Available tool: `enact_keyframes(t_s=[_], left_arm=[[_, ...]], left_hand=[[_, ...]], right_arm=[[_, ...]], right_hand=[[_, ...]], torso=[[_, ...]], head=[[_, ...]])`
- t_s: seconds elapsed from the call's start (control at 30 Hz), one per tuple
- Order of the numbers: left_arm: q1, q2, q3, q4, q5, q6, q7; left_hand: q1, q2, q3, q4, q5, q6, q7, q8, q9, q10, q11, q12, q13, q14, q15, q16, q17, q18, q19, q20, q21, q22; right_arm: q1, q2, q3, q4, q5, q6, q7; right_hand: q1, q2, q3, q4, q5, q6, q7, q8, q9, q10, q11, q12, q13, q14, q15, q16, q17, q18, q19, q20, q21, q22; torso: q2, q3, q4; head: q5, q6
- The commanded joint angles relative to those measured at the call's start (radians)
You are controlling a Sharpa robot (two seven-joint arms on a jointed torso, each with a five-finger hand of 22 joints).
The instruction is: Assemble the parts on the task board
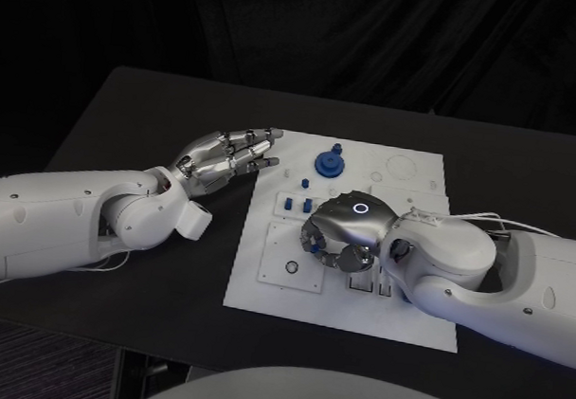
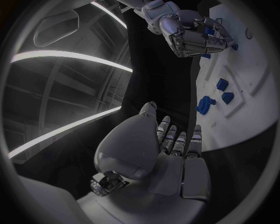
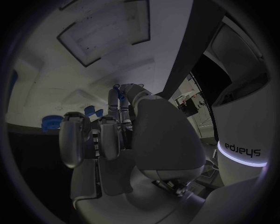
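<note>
The white board lies flat on the black table. The right hand is curled over the board's middle, knuckles up. In the right wrist view a small blue piece sits between its fingertips, so it seems to be pinching that piece, while the other fingers hang loosely bent. The white forearm behind that hand bears the word "sharpa", seen upside down. The left hand hovers at the board's left edge, its fingers straight and close together, holding nothing. Just beyond its fingertips a round blue knob stands upright on the board. Between the two hands, small blue blocks sit on the board.
</note>
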Motion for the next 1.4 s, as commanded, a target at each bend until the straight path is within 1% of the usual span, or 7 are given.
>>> enact_keyframes(t_s=[0.03,0.13,0.43,0.73,1.0,1.2,1.4], left_arm=[[-0.002,0.003,0.001,0.001,0.004,0.014,0.005],[-0.002,0.003,0.001,0.001,0.004,0.015,0.004],[-0.004,0.003,0.001,0.001,0.004,0.017,-0.001],[-0.005,0.005,0.001,-0.002,0.004,0.02,-0.004],[-0.007,0.007,0.001,-0.005,0.004,0.022,-0.006],[-0.008,0.008,0.001,-0.006,0.004,0.024,-0.009],[-0.008,0.009,0.001,-0.008,0.004,0.028,-0.013]], left_hand=[[0.001,-0.002,0.001,0.006,-0.003,-0.001,0.001,0.004,0.001,-0.003,0.004,-0.005,0.0,-0.001,0.004,0.002,0.001,0.018,-0.002,0.002,-0.004,-0.001],[0.001,-0.001,0.001,0.007,-0.003,0.0,0.001,0.004,0.001,-0.005,0.004,-0.005,0.0,0.0,0.005,0.003,0.001,0.018,-0.002,0.003,-0.004,-0.001],[0.001,-0.001,0.001,0.007,-0.003,0.0,0.001,0.004,0.001,-0.005,0.004,-0.005,0.0,0.0,0.005,0.003,0.001,0.018,-0.002,0.003,-0.004,-0.001],[0.001,-0.001,0.001,0.007,-0.003,0.0,0.001,0.004,0.001,-0.005,0.004,-0.005,0.0,0.0,0.005,0.003,0.001,0.018,-0.002,0.003,-0.004,-0.001],[0.001,-0.001,0.002,0.008,-0.002,0.0,0.002,0.005,0.002,-0.006,0.004,-0.006,0.0,0.0,0.006,0.004,0.002,0.019,-0.002,0.004,-0.004,-0.001],[0.001,-0.001,0.002,0.008,-0.002,0.0,0.002,0.005,0.002,-0.006,0.004,-0.006,0.0,0.0,0.006,0.004,0.002,0.019,-0.002,0.004,-0.004,-0.001],[0.001,0.001,0.003,0.009,-0.001,0.0,0.002,0.005,0.002,-0.006,0.005,-0.006,0.0,0.0,0.007,0.004,0.002,0.019,-0.002,0.005,-0.004,-0.001]], right_arm=[[-0.004,-0.001,-0.001,-0.008,-0.009,0.018,-0.008],[-0.004,-0.001,-0.001,-0.01,-0.009,0.021,-0.008],[-0.004,-0.001,-0.001,-0.008,0.021,0.03,-0.009],[-0.004,-0.002,-0.001,-0.01,0.027,0.036,-0.01],[-0.004,-0.011,-0.001,-0.005,0.027,-0.006,-0.002],[-0.004,-0.016,-0.001,-0.007,0.027,-0.026,0.005],[-0.004,-0.016,-0.001,-0.012,0.027,-0.024,0.003]], right_hand=[[-0.009,0.001,0.002,0.006,-0.005,0.017,0.014,-0.006,0.0,0.001,0.006,-0.006,-0.001,0.076,0.004,-0.004,0.163,-0.004,0.042,0.002,-0.005,0.216],[-0.009,0.002,0.003,0.005,-0.002,0.015,0.015,-0.009,-0.001,0.003,0.007,-0.013,-0.006,0.076,0.005,-0.005,0.162,-0.004,0.041,0.003,-0.007,0.216],[-0.007,0.005,0.005,0.003,0.003,0.013,0.017,-0.015,-0.003,0.006,0.008,-0.022,-0.012,0.075,0.006,-0.008,0.159,-0.003,0.039,0.004,-0.012,0.214],[-0.007,0.004,0.006,0.002,0.005,0.012,0.018,-0.017,-0.004,0.007,0.009,-0.026,-0.015,0.074,0.006,-0.009,0.158,-0.003,0.039,0.004,-0.013,0.214],[-0.007,0.005,0.006,0.001,0.005,0.012,0.018,-0.019,-0.004,0.008,0.01,-0.03,-0.017,0.075,0.007,-0.007,0.16,-0.003,0.039,0.005,-0.012,0.215],[-0.006,0.005,0.006,0.0,0.004,0.012,0.019,-0.02,-0.005,0.009,0.01,-0.031,-0.018,0.075,0.007,-0.006,0.162,-0.003,0.04,0.005,-0.01,0.215],[-0.005,0.006,0.008,-0.001,0.003,0.009,0.02,-0.026,-0.008,0.009,0.011,-0.037,-0.022,0.075,0.008,-0.006,0.161,-0.003,0.04,0.006,-0.01,0.215]], torso=[[0.0,-0.001,0.0009],[0.0,-0.0004,-0.0004],[0.001,-0.0005,0.0005],[0.0,0.0,-0.0012],[0.0,0.0002,-0.0007],[0.0,-0.0001,-0.0002],[-0.001,0.0,0.0002]], head=[[0.0,0.0],[0.002,0.0],[0.003,0.0],[0.011,0.0],[0.021,0.0],[0.02,0.0],[0.02,0.0]])
